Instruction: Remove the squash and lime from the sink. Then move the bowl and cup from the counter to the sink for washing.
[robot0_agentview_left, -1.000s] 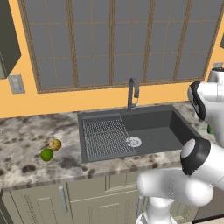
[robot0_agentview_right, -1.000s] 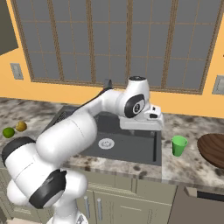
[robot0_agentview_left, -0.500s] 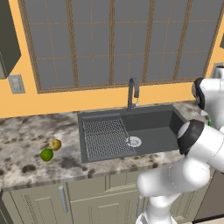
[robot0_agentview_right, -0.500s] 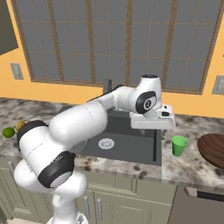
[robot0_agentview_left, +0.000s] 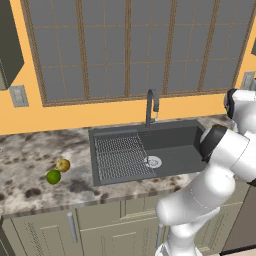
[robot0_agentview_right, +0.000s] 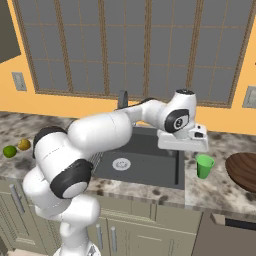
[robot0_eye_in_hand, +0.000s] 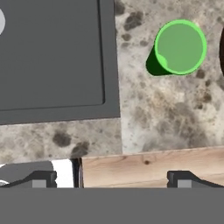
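The dark grey sink (robot0_agentview_left: 150, 150) sits in a speckled stone counter (robot0_agentview_right: 220, 187) with nothing in its basin. Left of the sink, the squash (robot0_agentview_left: 63, 164) and lime (robot0_agentview_left: 53, 176) rest touching on the counter. Right of the sink stands the green cup (robot0_eye_in_hand: 180, 47), upright and empty, with the brown bowl (robot0_agentview_right: 242, 171) beyond it. The gripper (robot0_eye_in_hand: 111, 180) hovers above the sink's right rim, jaws spread wide, holding nothing.

I've swung the arm further right over the last second. The claw (robot0_eye_in_hand: 109, 179) has left its spot above the sink (robot0_agentview_right: 150, 150) basin and now sits over the sink's right rim, nearer the cup (robot0_agentview_right: 204, 165). From the hand camera the cup (robot0_eye_in_hand: 179, 47) is ahead and to the right of the claw, on the counter (robot0_eye_in_hand: 166, 113), not touched. Jaws unchanged, wide apart.
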